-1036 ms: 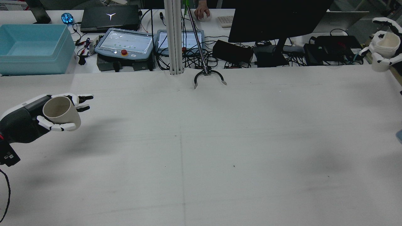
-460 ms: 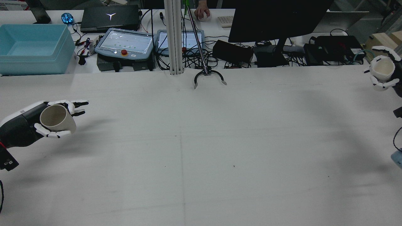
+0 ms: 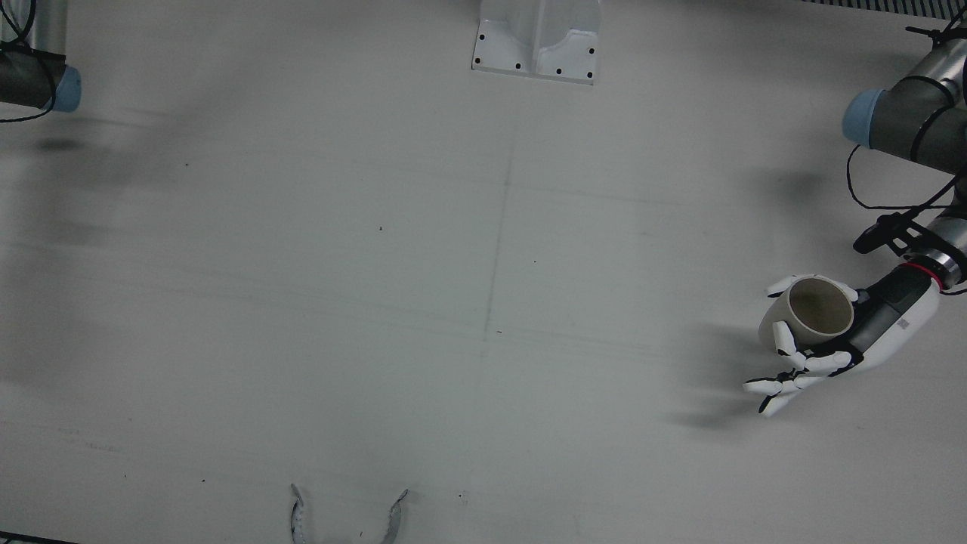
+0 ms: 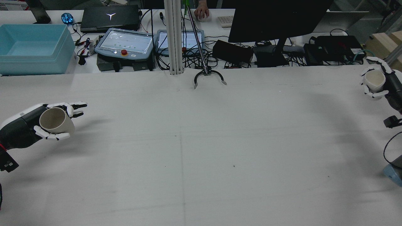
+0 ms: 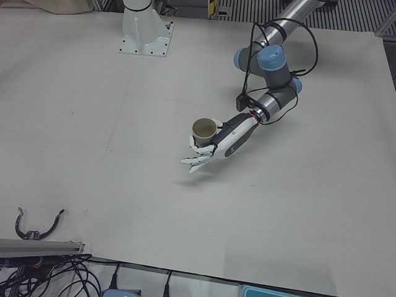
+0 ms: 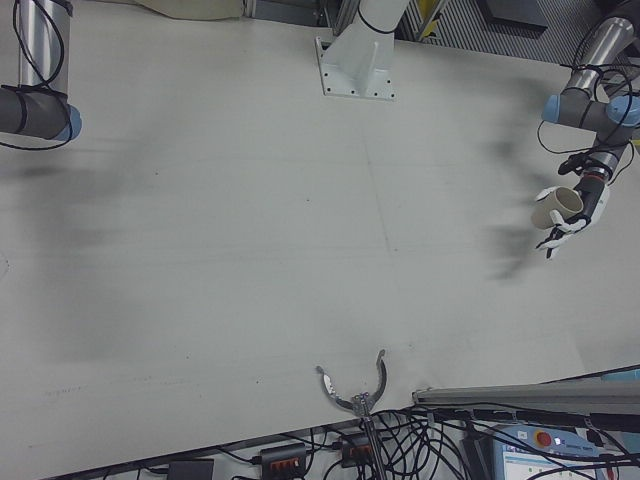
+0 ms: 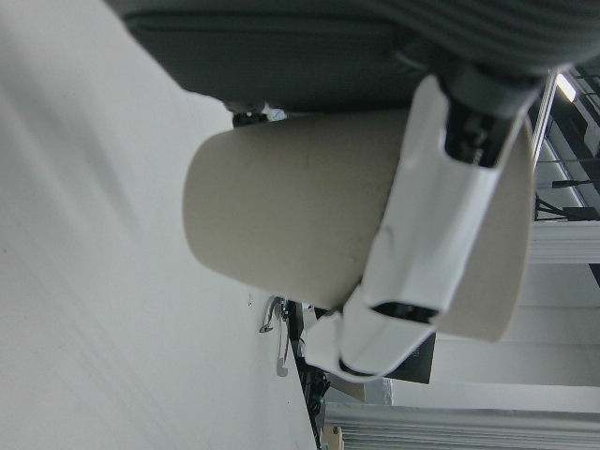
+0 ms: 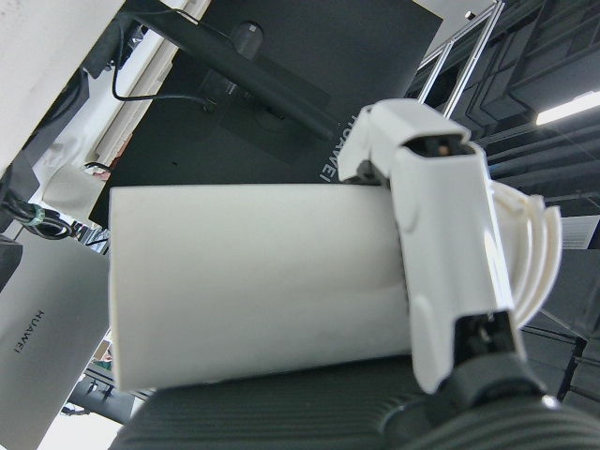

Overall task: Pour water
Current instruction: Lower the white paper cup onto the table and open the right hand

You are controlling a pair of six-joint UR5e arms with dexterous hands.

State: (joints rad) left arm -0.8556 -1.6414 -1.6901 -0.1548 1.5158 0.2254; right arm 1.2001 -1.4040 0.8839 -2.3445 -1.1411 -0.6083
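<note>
Both cups stay gripped, the right robot hand (image 4: 378, 78) lower, the left robot hand (image 4: 37, 124) barely shifted.

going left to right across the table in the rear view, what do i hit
left hand → the cup it holds → black claw tool at the far edge → white cup → right hand holding it

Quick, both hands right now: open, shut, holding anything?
Left hand: shut on a beige cup.
Right hand: shut on a white cup.
</note>
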